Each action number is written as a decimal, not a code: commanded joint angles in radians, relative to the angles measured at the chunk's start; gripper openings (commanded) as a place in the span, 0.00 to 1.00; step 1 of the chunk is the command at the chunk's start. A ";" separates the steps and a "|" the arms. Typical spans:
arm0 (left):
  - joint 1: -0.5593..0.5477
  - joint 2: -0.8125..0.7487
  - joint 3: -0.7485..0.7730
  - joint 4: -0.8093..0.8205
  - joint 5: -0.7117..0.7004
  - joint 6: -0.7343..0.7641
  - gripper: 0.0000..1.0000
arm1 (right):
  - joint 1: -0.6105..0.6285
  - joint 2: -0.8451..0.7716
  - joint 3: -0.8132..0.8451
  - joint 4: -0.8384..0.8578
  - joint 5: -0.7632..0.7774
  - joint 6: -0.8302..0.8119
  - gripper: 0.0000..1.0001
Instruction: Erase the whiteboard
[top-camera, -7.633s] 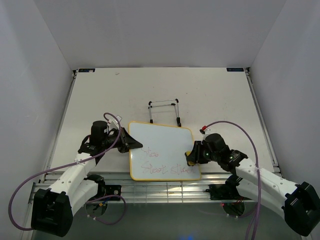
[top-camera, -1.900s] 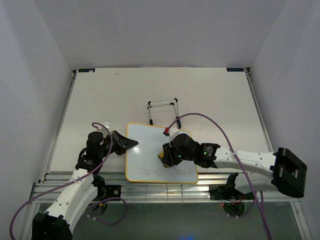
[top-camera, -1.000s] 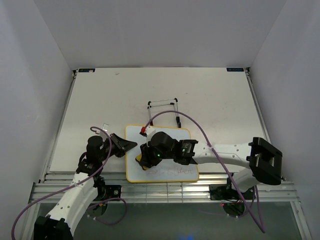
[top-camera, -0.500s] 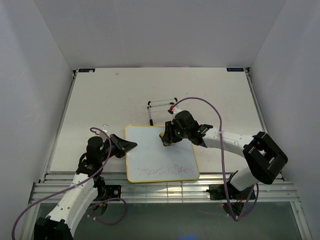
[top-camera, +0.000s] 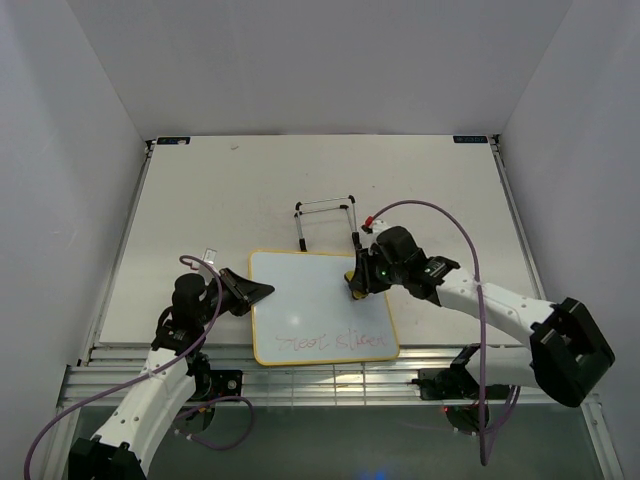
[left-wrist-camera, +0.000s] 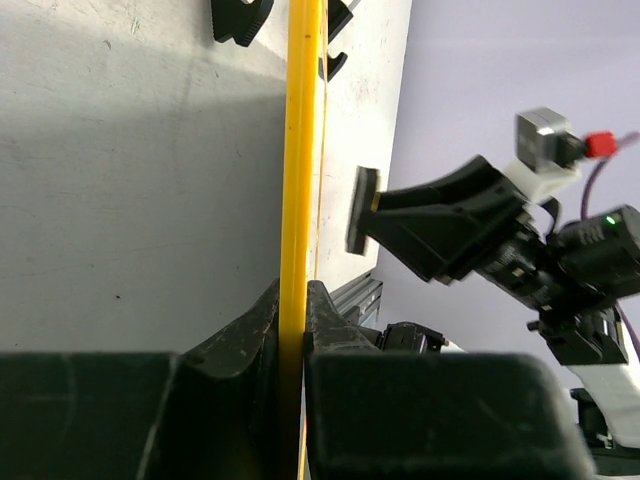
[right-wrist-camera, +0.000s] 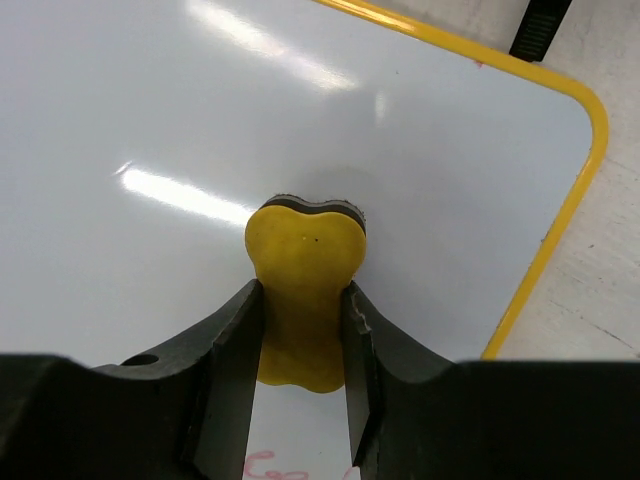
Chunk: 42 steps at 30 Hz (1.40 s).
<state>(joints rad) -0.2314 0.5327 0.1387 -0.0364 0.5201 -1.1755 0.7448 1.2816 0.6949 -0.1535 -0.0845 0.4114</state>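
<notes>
The whiteboard (top-camera: 310, 300) is propped at a slant on the table near the front edge, white with a thin yellow frame. Faint red scribbles (top-camera: 330, 343) run along its lower part; the upper part is blank. My left gripper (top-camera: 258, 292) is shut on the whiteboard's left edge; in the left wrist view the yellow frame (left-wrist-camera: 301, 150) runs straight between my left gripper's (left-wrist-camera: 293, 300) jaws. My right gripper (top-camera: 357, 285) is shut on a yellow eraser (right-wrist-camera: 305, 270), which is pressed down on the board (right-wrist-camera: 180, 110) near its right edge.
A thin wire easel stand (top-camera: 327, 222) sits on the table just behind the board, its black feet (right-wrist-camera: 540, 25) close to the board's far corner. An aluminium rail (top-camera: 300, 375) runs along the near table edge. White walls enclose the table on three sides.
My right gripper has swept the eraser across the board, from the lower left up to the top middle and then toward the right edge. The left gripper has kept its hold.
</notes>
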 joint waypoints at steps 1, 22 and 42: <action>-0.006 -0.011 0.010 -0.017 0.017 -0.030 0.00 | 0.027 -0.117 0.029 -0.064 0.003 0.013 0.21; -0.008 -0.037 0.007 -0.036 0.009 -0.041 0.00 | 0.613 0.034 0.258 -0.035 0.224 0.115 0.21; -0.009 -0.030 0.022 -0.042 0.011 -0.039 0.00 | 0.702 0.243 0.364 -0.038 0.226 0.063 0.20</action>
<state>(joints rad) -0.2359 0.5022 0.1387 -0.0643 0.5194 -1.1816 1.4483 1.5280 1.0946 -0.2100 0.1143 0.4824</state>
